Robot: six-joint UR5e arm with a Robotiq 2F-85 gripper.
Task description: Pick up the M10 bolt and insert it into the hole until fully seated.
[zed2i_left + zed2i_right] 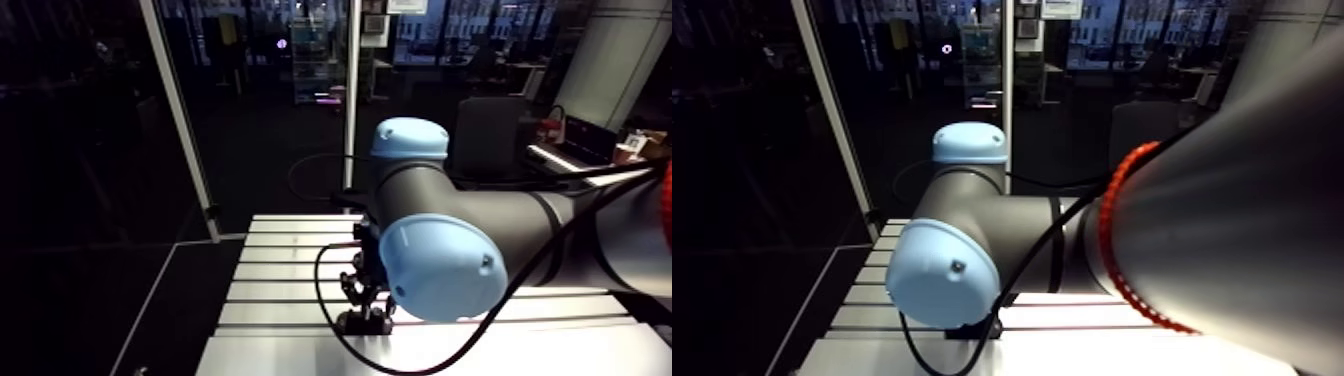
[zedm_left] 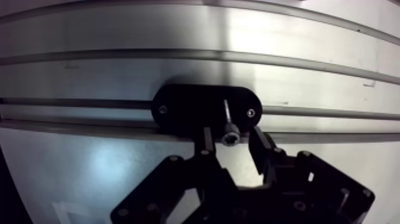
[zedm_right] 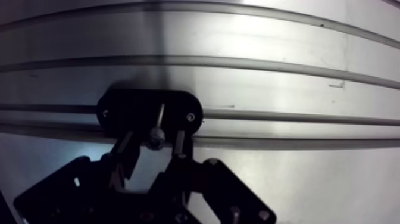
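Standing upright on black plate (image 2: 190, 107), bolt (image 2: 231, 137) head-up btwn parted gripper (image 2: 231, 130).

no readable text, labels or numbers

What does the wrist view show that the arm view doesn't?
Only the wrist view shows the bolt at a black plate, its head between the open fingers. Only the arm view shows the arm's light-blue joint caps. Both show the gripper and the slotted table.
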